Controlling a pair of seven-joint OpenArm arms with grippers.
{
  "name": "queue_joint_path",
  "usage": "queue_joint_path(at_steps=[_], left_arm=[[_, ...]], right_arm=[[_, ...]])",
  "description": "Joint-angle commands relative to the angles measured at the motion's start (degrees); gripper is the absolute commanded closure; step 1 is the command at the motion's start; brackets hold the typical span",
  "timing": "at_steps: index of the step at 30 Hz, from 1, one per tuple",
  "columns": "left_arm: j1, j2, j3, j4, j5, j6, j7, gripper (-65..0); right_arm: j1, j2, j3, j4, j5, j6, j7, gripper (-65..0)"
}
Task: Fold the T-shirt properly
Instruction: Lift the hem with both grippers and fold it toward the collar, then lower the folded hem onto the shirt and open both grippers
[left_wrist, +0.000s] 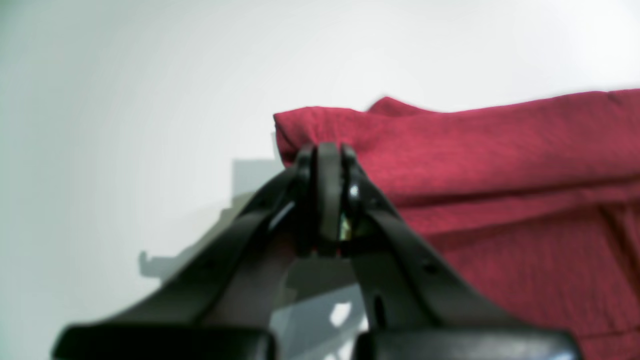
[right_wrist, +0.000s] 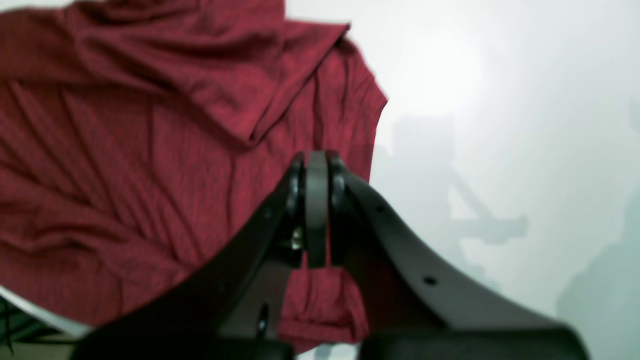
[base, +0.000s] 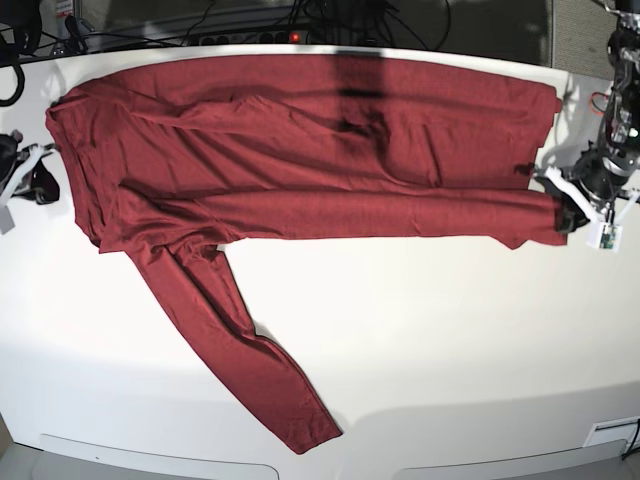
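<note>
shirt: big plain dark-red long-sleeved T-shirt (base: 300, 150) of thin soft knit, spread across the far half of the white table (base: 450, 340); body partly doubled over lengthwise; one sleeve trails diagonally toward the near edge.
left hand: black left hand (left_wrist: 327, 150), fingers pressed together, tips at the folded corner of the cloth. Wrist view can't settle whether fabric is pinched betw. them. In base view it sits at the shirt's end on that view's right.
right hand: black right hand (right_wrist: 316, 157), fingers pressed together, hovering over the shirt's edge near its corner; nothing visibly gripped.
step (my guess): taking both ends for a lengthwise fold.
do it well: grip both layers, lift both ends evenly, keep cloth taut, lay edge on edge; tuck the stray sleeve in first.
</note>
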Motion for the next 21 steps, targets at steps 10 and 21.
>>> queue_joint_path(at_steps=[10, 21], left_arm=[[2.54, -1.01, -0.57, 1.11, -0.17, 0.24, -1.7, 0.0], [6.08, -0.81, -0.57, 1.11, 1.88, 0.28, -5.07, 0.0]], right_arm=[[0.15, -1.73, 0.81, 0.94, 0.83, 0.25, 1.36, 0.0], [0.35, -1.92, 0.81, 0.92, 0.63, 0.25, 1.33, 0.0]])
